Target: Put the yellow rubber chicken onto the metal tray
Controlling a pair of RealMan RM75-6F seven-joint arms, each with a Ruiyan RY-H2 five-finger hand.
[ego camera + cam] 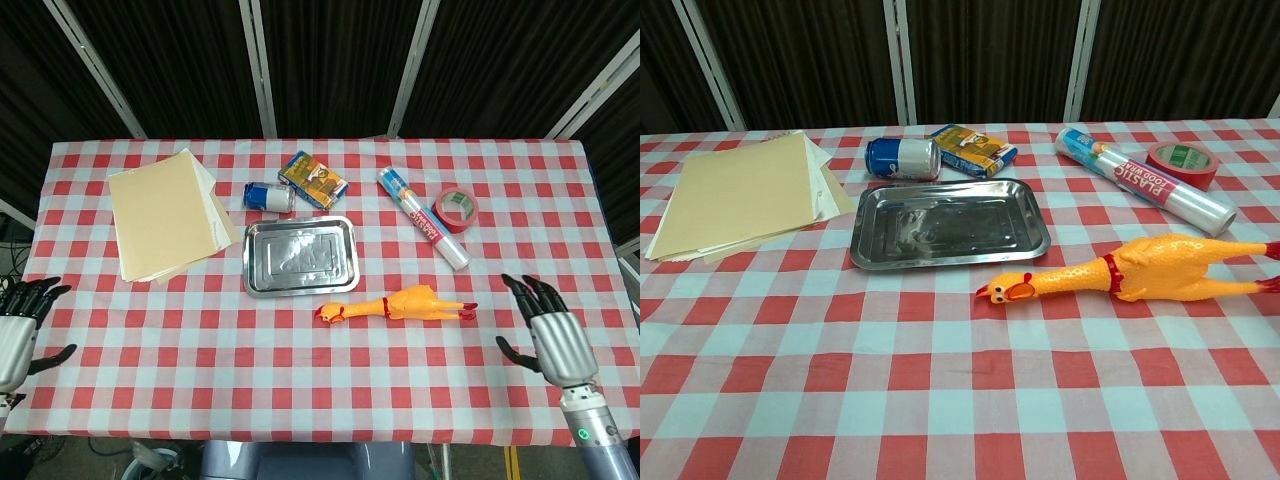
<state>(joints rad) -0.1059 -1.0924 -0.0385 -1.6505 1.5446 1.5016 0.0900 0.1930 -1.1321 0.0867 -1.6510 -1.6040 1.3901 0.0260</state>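
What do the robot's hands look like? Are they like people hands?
A bit! Each one has a silvery grey metal palm and thin black fingers. The right hand sits on a grey wrist with a tiny green light. The left hand matches, but it is half out of the picture.

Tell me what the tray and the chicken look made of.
Metal tray: looks like polished steel or aluminium, given the silvery sheen and blurry reflections on its floor. Yellow rubber chicken: apparently soft rubber or vinyl, with a smooth, slightly glossy moulded skin and painted red details.
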